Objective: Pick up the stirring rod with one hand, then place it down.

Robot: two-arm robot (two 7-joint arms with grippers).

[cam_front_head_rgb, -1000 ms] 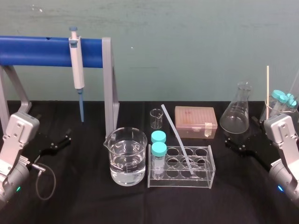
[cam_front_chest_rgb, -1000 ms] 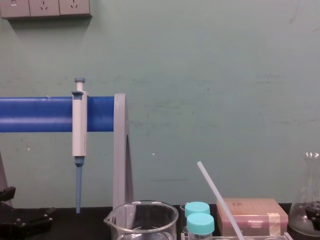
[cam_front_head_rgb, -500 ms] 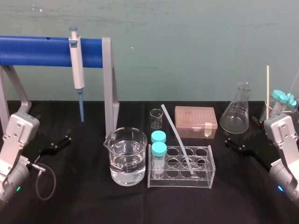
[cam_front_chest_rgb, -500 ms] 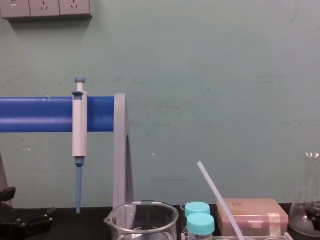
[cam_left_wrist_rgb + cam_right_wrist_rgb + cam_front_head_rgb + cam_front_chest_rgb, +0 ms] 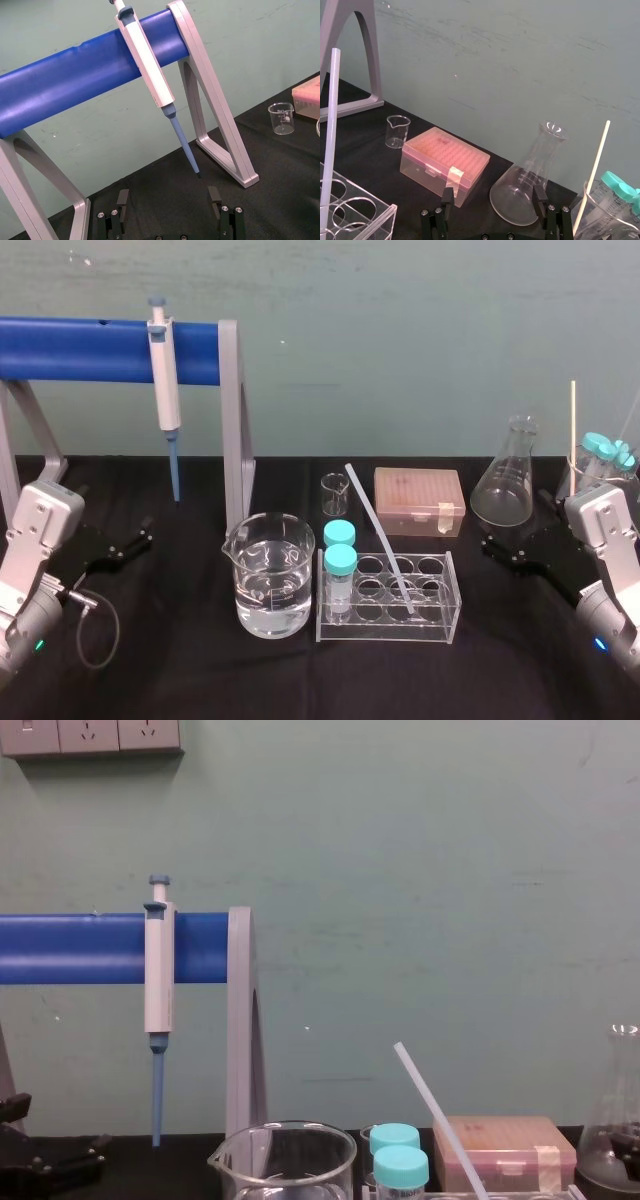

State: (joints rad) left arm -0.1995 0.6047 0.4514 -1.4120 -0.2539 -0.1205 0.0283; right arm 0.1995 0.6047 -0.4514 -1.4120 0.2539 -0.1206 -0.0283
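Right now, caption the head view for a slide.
Translucent stirring rod leans in clear plastic rack; black left gripper, right gripper open, idle.

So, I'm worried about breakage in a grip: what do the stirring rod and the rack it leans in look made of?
The stirring rod looks like milky translucent plastic or frosted glass, matt with no sharp glints; I cannot tell which. The rack looks like clear acrylic: glossy see-through sheets with bright edges. The left pincer and right pincer sit parked, open.

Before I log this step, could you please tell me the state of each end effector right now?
Left end effector: open, empty, low at the table's left side.
Right end effector: open, empty, low at the table's right side.
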